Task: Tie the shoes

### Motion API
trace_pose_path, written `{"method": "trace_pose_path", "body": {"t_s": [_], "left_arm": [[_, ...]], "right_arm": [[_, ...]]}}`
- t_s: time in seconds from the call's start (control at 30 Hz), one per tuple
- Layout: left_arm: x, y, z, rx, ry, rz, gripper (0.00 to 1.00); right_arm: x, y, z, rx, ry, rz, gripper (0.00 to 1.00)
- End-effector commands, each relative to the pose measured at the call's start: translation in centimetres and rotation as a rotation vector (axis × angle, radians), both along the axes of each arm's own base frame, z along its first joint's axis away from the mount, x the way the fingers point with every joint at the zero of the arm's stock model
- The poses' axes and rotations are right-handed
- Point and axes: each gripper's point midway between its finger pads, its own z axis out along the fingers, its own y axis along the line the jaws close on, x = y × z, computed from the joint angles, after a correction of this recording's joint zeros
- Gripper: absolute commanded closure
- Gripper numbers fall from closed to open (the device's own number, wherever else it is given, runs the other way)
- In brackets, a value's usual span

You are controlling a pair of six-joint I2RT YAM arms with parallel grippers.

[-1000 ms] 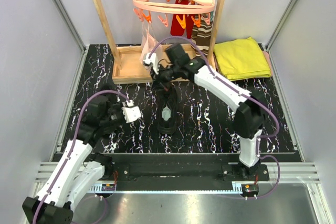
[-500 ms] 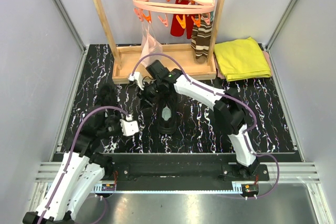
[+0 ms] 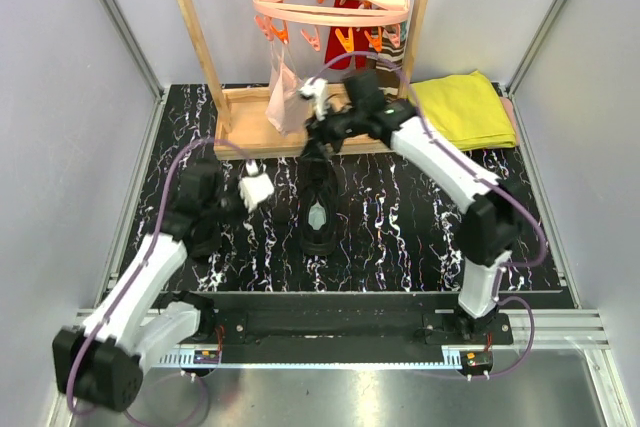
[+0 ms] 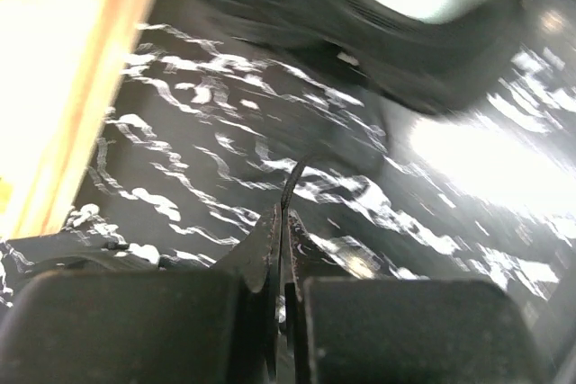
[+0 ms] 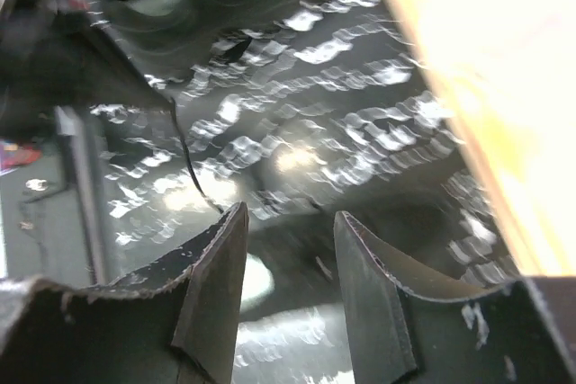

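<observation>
ok so the black shoe [image 3: 320, 212] sits lengthwise about mid-table on the black marbled table [image 3: 400, 237], pale insole showing, just in front of the wooden rack [image 3: 245, 127]; only one shoe is clearly visible from the top camera, and there's more dark stuff under the left arm I can't make out; the left gripper [image 4: 283, 240] is off to the shoe's left and low, its fingers pressed tight together and pinching the end of a thin black lace [image 4: 290, 177], with a short bit of it poking out past the tips; in that wrist view the shoe is a blurry dark shape across the top with the light insole glowing; the right gripper [image 5: 288, 218] is up at the far end of the shoe by the front edge of the rack, its fingers parted with a clear gap and nothing between them; the lace [image 5: 184, 146] held by the left gripper dangles toward the left-hand finger in that view, ending right about at its tip; can't tell if it's touching, too blurry; the rack's pale wood fills the right side of that wrist view; further back, a pink clip hanger [image 3: 330, 2] hangs off the rack with a striped sock [image 3: 392, 42] and something red [image 3: 345, 37] clipped to it; a folded yellow cloth [image 3: 460, 112] lies at the far right of the table, well apart from the shoe
</observation>
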Motion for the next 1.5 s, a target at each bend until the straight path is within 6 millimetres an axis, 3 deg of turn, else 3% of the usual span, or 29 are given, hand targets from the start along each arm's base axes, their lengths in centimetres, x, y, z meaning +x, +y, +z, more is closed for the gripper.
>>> {"method": "trace_pose_path", "body": {"t_s": [0.0, 0.07, 0.17, 0.43, 0.47, 0.63, 0.83, 0.87, 1.07, 1.27, 1.47], "left_arm": [[8.0, 0.3, 3.5, -0.085, -0.056, 0.214, 1.00], [10.2, 0.7, 3.6, -0.092, -0.026, 0.275, 1.00], [13.8, 1.4, 0.9, -0.083, 0.050, 0.366, 1.00], [16.3, 1.4, -4.1, -0.081, 0.242, 0.469, 1.00], [16.3, 1.5, -5.2, -0.072, 0.279, 0.482, 1.00], [17.0, 1.2, -6.0, -0.084, 0.370, 0.517, 1.00], [15.9, 1.3, -8.2, -0.081, 0.511, 0.555, 1.00], [15.6, 1.3, -8.6, -0.079, 0.535, 0.562, 1.00], [15.0, 1.4, -9.9, -0.105, 0.602, 0.579, 1.00], [14.7, 1.4, -10.4, -0.103, 0.613, 0.573, 1.00], [15.3, 1.4, -10.8, -0.110, 0.612, 0.581, 1.00]], "right_arm": [[0.6, -4.9, 0.5, -0.042, -0.075, -0.064, 0.49], [0.3, -6.5, -0.7, -0.090, -0.111, -0.066, 0.49], [-0.6, -7.5, -1.6, -0.116, -0.121, -0.055, 0.51], [-2.3, -7.8, -2.9, -0.110, -0.084, -0.007, 0.52], [-2.7, -7.2, -2.8, -0.098, -0.088, 0.013, 0.51], [-3.3, -3.5, -4.9, -0.112, -0.120, 0.103, 0.53], [-4.1, 2.6, -8.1, -0.103, -0.195, 0.154, 0.57], [-3.8, 3.7, -7.9, -0.076, -0.227, 0.150, 0.57], [-4.6, 8.0, -10.4, -0.059, -0.262, 0.145, 0.57], [-5.6, 10.0, -14.1, -0.082, -0.228, 0.189, 0.57], [-4.9, 10.3, -17.2, -0.134, -0.214, 0.174, 0.56]]}}
